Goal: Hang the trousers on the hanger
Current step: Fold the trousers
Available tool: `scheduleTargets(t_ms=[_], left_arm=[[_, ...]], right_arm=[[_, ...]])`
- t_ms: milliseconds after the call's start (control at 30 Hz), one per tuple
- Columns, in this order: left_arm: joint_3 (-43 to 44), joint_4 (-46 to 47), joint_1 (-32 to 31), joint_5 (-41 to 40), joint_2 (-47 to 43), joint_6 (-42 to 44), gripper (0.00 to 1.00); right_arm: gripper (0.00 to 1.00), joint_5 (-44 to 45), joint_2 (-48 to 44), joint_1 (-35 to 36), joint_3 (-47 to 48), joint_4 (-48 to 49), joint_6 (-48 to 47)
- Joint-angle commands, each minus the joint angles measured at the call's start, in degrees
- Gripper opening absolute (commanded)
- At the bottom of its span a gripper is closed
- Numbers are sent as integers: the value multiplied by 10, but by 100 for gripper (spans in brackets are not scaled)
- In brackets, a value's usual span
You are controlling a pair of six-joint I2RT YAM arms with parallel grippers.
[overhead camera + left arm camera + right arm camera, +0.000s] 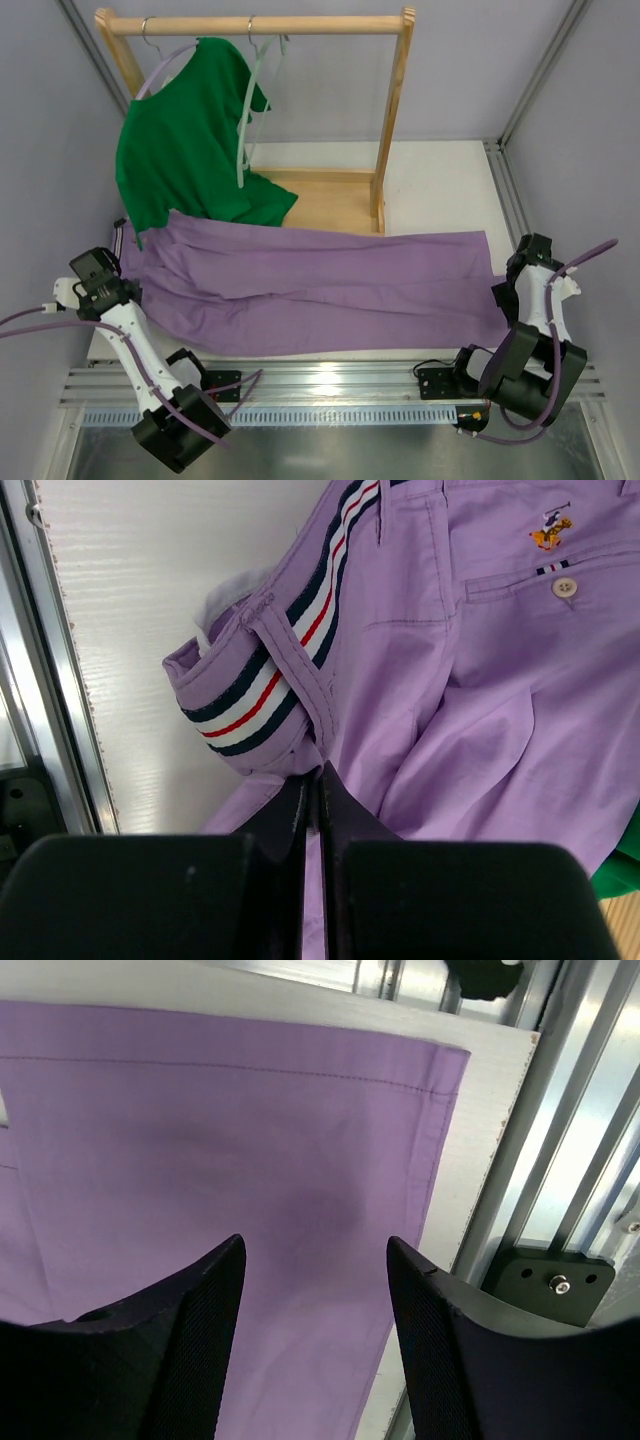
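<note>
Lilac trousers (pixel 320 285) spread flat on a white table (pixel 440 190) before a wooden rack (pixel 390 120).
Hems reach the table's edge right of the rack; left gripper (pixel 312 777) closed, apparently pinching fabric by the striped waistband (pixel 255 695), left of the rack; right gripper (pixel 315 1260) spread above a hem; pale hanger (pixel 245 110) hangs from the rack's rail.
</note>
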Motion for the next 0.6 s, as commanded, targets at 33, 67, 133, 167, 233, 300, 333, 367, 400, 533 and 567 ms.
scheduleTargets(t_ms=[33,67,133,167,233,300,333,367,400,533,567], left_arm=[[1,29,-5,26,-5,2,0],[4,28,-5,27,-3,2,0],[13,25,-7,29,-2,2,0],[14,23,-7,29,-1,2,0],[12,25,-9,28,-3,3,0],[6,30,-9,24,-8,3,0],[5,31,-10,22,-10,2,0],[0,34,-10,20,-11,0,0],[-2,35,-9,19,-18,-4,0],[0,37,-9,23,-25,-12,0],[2,37,-10,23,-27,-14,0]], right_arm=[[62,42,-42,-6,-46,0,75],[62,47,-46,-6,-50,0,86],[61,43,-55,-6,-68,38,78],[61,36,-53,-6,-82,60,65],[61,15,-38,-7,-84,110,41],[61,-1,-6,-7,-83,136,11],[61,-11,4,-7,-84,166,2],[61,-33,18,-7,-88,180,-11],[61,-44,22,-7,-92,195,-19],[61,-93,34,-7,-112,280,-46],[61,-98,38,-6,-114,289,-50]])
